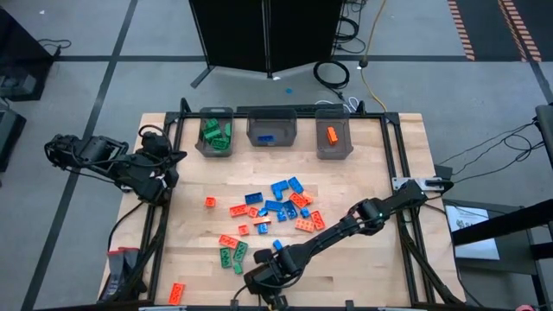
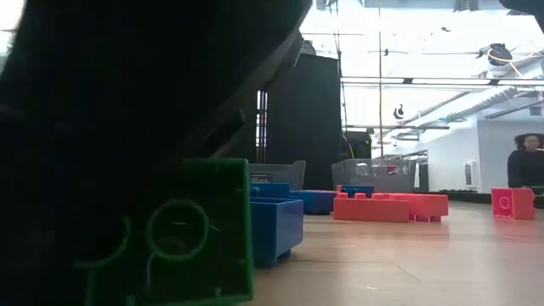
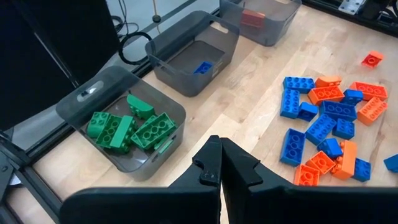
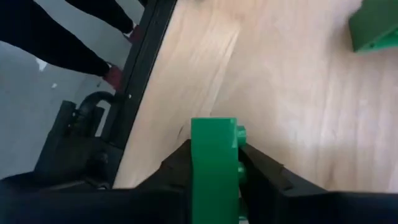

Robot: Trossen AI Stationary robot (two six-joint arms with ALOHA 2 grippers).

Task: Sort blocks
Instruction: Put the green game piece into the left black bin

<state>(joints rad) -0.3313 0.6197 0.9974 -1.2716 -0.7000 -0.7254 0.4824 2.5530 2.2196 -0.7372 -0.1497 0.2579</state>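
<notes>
My right gripper (image 1: 259, 278) reaches to the table's near edge, left of the middle, and is shut on a green block (image 4: 214, 165). In the low view that block (image 2: 183, 234) fills the foreground, its hollow underside toward the camera. Three more green blocks (image 1: 232, 255) lie just beyond it. A loose heap of blue and orange-red blocks (image 1: 281, 207) lies flat mid-table. My left gripper (image 3: 219, 168) hangs shut over the table's left side, holding nothing. Three grey bins line the far edge: one with green blocks (image 1: 214, 134), one with a blue block (image 1: 272, 130), one with an orange block (image 1: 333, 134). My right gripper pinches the green block between its two fingers, one finger (image 4: 177, 165) on the smooth face and the other on the studded face (image 4: 239, 134). The fingers slant down from the table's right. The block stands on edge; whether it still rests on the table I cannot tell.
A single orange block (image 1: 177, 292) lies at the near left corner and another (image 1: 210, 202) left of the heap. A black frame rail (image 4: 140, 93) runs along the table edge beside my right gripper. A person (image 2: 527, 166) shows in the room beyond.
</notes>
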